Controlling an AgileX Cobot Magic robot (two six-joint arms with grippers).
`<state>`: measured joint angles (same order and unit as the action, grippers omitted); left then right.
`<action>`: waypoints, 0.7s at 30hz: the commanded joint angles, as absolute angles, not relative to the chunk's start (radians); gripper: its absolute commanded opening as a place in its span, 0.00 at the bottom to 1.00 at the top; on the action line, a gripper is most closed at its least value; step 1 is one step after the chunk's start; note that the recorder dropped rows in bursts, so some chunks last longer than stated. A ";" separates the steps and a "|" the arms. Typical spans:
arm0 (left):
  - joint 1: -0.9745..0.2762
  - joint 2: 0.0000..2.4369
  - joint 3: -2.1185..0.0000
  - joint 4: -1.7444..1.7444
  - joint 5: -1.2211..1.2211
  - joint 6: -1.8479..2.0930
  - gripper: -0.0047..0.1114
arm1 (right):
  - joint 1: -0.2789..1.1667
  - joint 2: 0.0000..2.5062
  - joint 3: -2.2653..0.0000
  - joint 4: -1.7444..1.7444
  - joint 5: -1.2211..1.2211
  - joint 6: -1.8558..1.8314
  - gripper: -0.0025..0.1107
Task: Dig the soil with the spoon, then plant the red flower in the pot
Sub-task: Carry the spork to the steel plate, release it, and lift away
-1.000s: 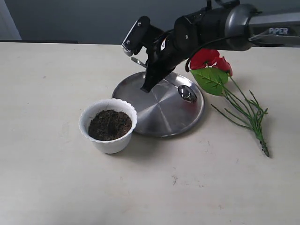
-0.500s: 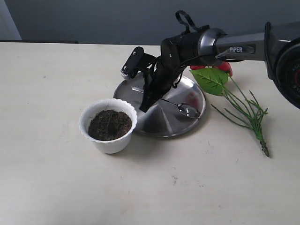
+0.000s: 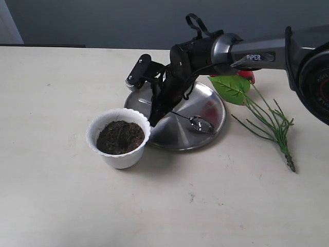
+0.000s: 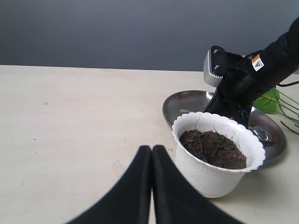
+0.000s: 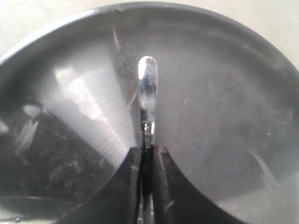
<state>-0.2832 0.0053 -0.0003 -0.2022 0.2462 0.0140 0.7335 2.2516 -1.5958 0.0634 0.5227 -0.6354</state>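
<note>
The silver spoon [image 3: 197, 123] lies on the steel plate [image 3: 177, 136], with its handle running up-left into my right gripper [image 3: 153, 120]. In the right wrist view that gripper [image 5: 147, 150] is shut on the thin handle of the spoon [image 5: 147, 88], low over the plate [image 5: 224, 93]. The white scalloped pot [image 3: 121, 159] stands just left of the plate and holds dark soil [image 3: 121, 136]. The red flower [image 3: 248, 75] lies right of the plate, its petals mostly hidden behind the arm, its leaf [image 3: 231, 87] and stems [image 3: 267, 121] showing. My left gripper [image 4: 152, 148] is shut and empty, held well above the table.
The right arm [image 3: 247, 49] reaches in from the right above the plate and the flower. Bare beige tabletop [image 3: 61, 195] stretches in front of and to the left of the pot.
The right arm has come down and leftward over the plate with the spoon's handle in its grip. The spoon's bowl has slid a little to the left on the plate.
</note>
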 commanded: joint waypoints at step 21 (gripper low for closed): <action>-0.292 0.000 0.000 -0.201 0.241 0.010 0.04 | 0.726 2.087 -1.601 0.049 0.623 -0.536 0.40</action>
